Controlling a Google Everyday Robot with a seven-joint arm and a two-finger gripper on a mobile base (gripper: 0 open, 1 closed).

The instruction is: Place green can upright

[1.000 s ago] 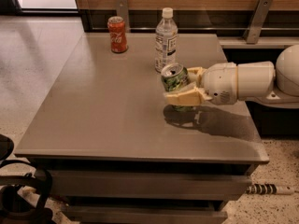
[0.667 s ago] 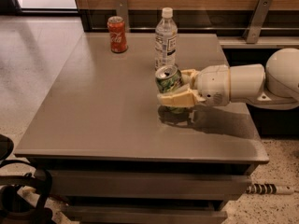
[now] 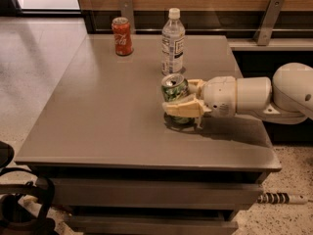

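Note:
The green can (image 3: 174, 88) stands nearly upright, its silver top facing up and slightly toward the camera, near the middle right of the grey table (image 3: 107, 116). My gripper (image 3: 182, 98) reaches in from the right and is shut on the can, with one pale finger (image 3: 182, 108) across its front and the other behind it. The can's base is at or just above the tabletop; the near finger hides the contact.
A red cola can (image 3: 122, 35) stands at the table's back left. A clear plastic bottle (image 3: 173, 43) with a white cap stands just behind the green can. My white arm (image 3: 264, 94) stretches over the table's right edge. A wooden wall panel runs behind.
My gripper has carried the green can to the left and lower toward the tabletop. The can has turned more upright.

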